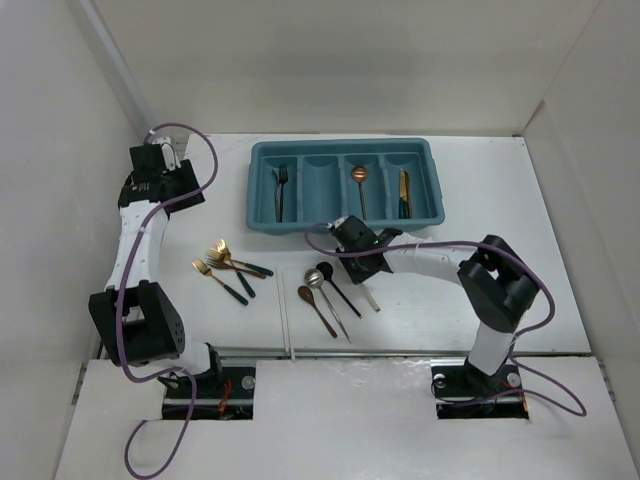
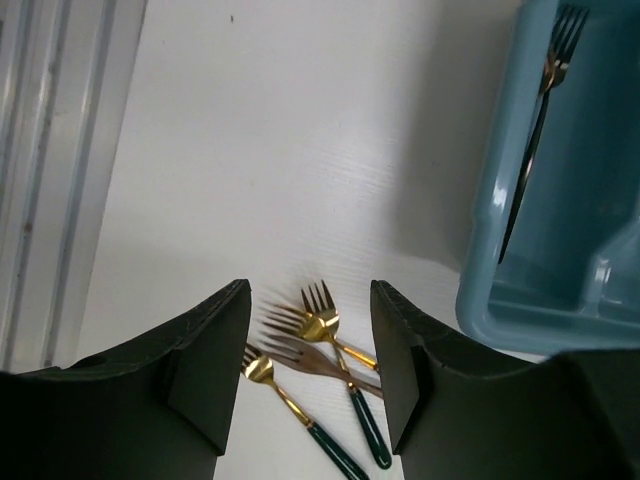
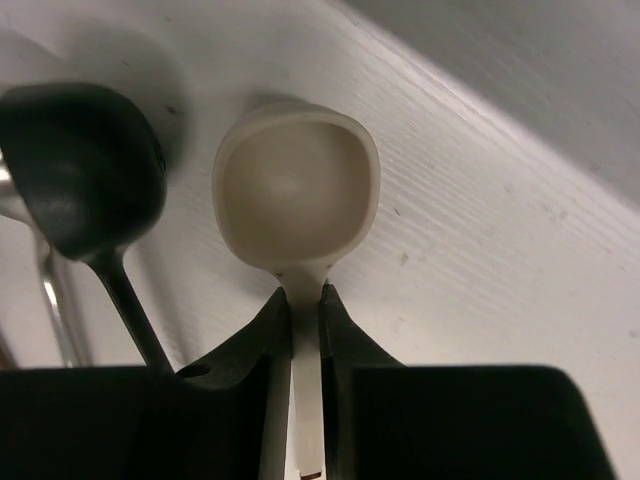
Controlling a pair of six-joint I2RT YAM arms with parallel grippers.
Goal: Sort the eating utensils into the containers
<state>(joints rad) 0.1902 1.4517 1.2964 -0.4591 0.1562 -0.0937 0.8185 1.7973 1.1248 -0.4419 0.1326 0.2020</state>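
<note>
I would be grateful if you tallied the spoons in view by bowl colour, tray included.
Copper spoons: 2, one in the tray, one on the table
Silver spoon: 1
Black spoon: 1
Cream spoon: 1, gripped by the right fingers
Total: 5

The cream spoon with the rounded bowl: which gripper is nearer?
Right. The right gripper is shut on the handle of the cream spoon; the left gripper is open, far off beside the teal plastic tray.

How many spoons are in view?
5: copper spoon in teal plastic tray's third-from-left slot; brown spoon, silver spoon, black spoon on the table; cream spoon in the right gripper. More possibly hidden.
</note>
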